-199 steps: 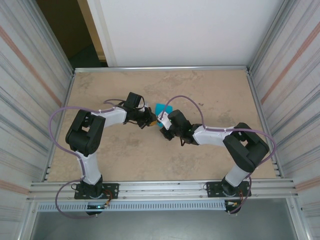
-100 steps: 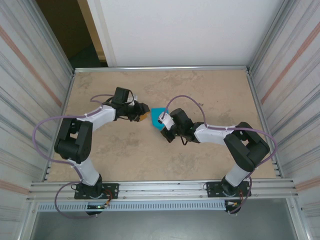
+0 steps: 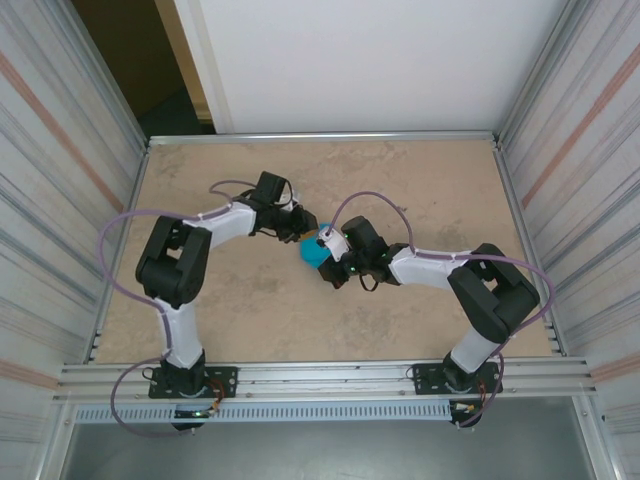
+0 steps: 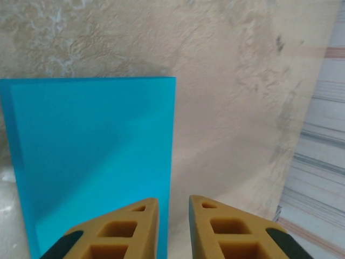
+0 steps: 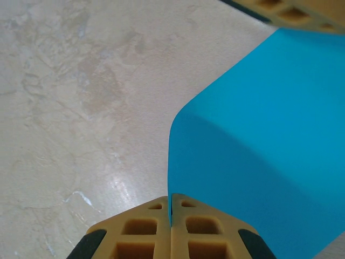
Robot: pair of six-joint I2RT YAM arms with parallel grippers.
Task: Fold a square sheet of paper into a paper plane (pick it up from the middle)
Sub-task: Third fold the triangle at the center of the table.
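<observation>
The right fingers [image 5: 171,198] are pinching the paper's [image 3: 313,251] 5 o'clock edge, holding it curled up for folding; the left fingers [image 4: 173,200], slightly parted, are guarding its 10 o'clock side.

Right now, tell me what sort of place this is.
Probably a robot test cell: a beige table boxed in by striped side walls and a plain white back panel, left arm and right arm bolted to a rail at its near edge, blue paper between them.
</observation>
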